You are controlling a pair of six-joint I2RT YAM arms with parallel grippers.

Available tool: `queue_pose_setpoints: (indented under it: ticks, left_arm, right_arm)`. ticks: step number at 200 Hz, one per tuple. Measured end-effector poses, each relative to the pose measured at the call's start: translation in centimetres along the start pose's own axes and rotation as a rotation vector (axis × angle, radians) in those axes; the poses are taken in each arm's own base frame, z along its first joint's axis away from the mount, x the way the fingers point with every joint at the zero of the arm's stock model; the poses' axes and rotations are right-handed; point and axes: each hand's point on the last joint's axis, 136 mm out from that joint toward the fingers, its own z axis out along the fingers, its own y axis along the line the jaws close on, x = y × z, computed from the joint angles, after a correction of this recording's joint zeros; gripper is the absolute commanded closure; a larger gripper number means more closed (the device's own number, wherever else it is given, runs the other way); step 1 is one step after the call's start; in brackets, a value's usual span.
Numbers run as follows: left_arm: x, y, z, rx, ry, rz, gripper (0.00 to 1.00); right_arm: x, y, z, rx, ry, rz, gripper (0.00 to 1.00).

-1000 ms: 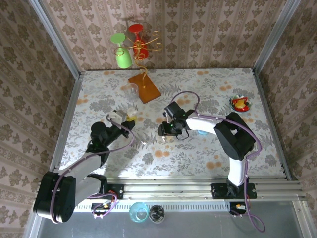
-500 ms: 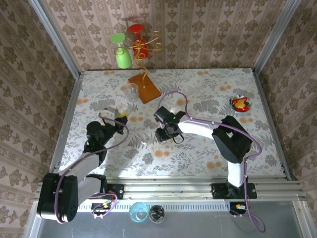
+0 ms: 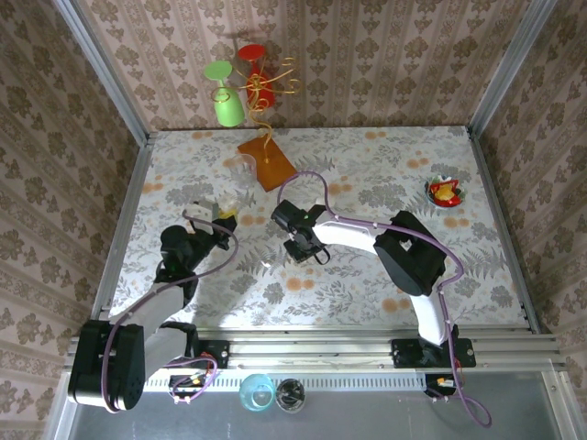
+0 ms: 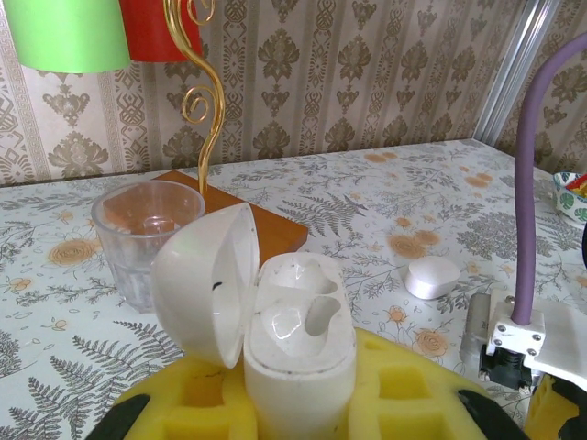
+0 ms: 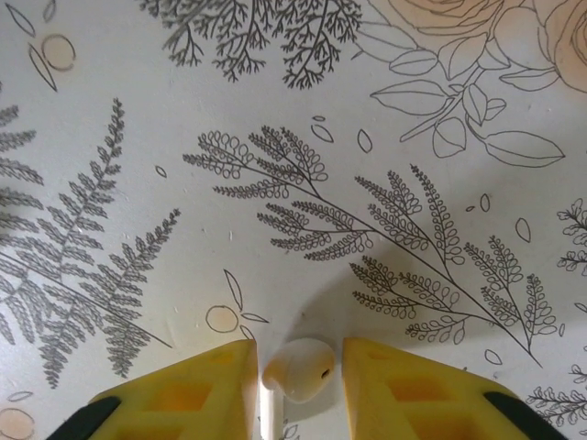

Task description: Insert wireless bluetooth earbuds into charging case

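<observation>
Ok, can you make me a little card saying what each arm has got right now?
Left end effector: shut on the charging case, held upright
Case lid: open, hollows look empty
Right end effector: open, straddling an earbud with slim gaps each side
Earbud: lying on the table
Behind case: clear glass

Black-white arm [image 3: 353, 236], purple cable [image 3: 312, 174], yellow pincer [image 5: 298, 368]
</observation>
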Motion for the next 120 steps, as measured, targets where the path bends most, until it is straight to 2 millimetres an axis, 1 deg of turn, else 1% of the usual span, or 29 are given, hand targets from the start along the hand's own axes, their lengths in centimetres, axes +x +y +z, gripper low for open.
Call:
queue_pose_setpoints:
  ticks: [68,93,120]
  left_arm:
    - [0.2,0.0,0.0,-0.001,0.007,-0.001,1.00]
    - [0.3,0.0,0.0,-0.001,0.012,0.002,1.00]
    - [0.3,0.0,0.0,-0.001,0.011,0.005,1.00]
  right_arm:
    - [1.1,-0.6,0.0,0.022,0.029,-0.052,0.77]
    - [2.8,-0.9,-0.3,0.013,0.047,-0.061,0.80]
    - [4.6,-1.5,-0.8,0.010,0.071,-0.059,0.80]
